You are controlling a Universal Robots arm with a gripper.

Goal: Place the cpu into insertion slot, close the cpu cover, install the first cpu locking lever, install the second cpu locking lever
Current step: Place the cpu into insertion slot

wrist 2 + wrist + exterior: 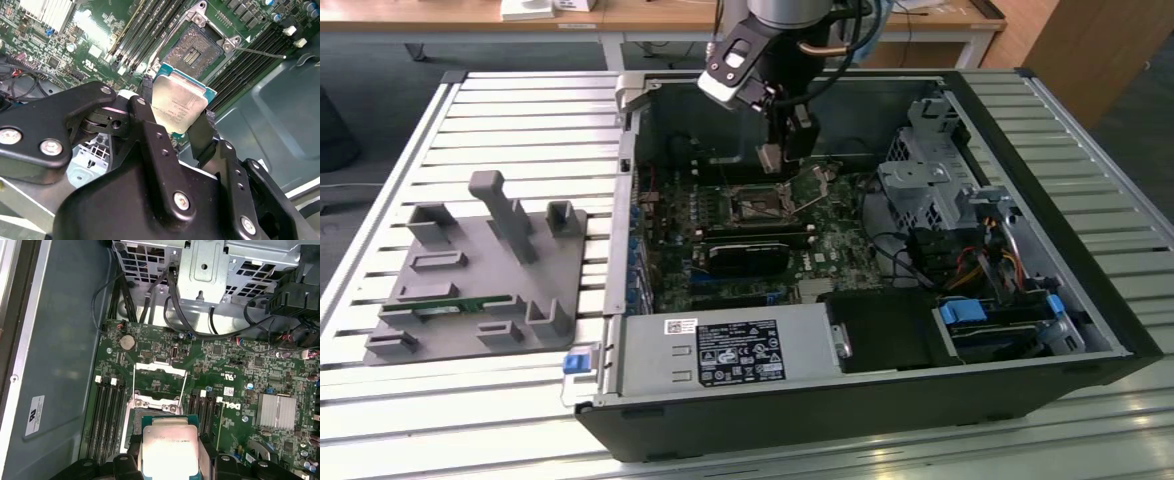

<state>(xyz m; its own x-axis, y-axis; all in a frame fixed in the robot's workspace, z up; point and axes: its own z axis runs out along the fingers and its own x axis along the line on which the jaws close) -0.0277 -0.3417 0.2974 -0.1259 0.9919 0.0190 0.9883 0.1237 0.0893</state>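
While the arm hangs over the open black computer case (854, 425) in the upper middle of the exterior view, its black two-finger tool (771, 157) is closed on the small flat square cpu with a dull silver-grey metal face (181, 102) (170, 447). In both wrist views the chip sits between the two black fingers (201, 137), which press on two opposite edges of it, and its green border shows around the metal face. The cpu is in the air, above the green motherboard and apart from it.

Near the chip lies the small square insertion slot with a dark centre and a thin metal rim (196, 50) (757, 206); nothing sits in it. In the first wrist view the thin silver square cpu cover with a cut-out middle (161, 368) is swung open, away from the slot. One thin metal locking lever (260, 52) sticks out beside the slot, not hooked down.

The case lies on its side on a worktop of silver metal slats (520, 110). At the exterior view's left, beside the case, a grey plastic holder with several upright posts (467, 290) rests on the slats.
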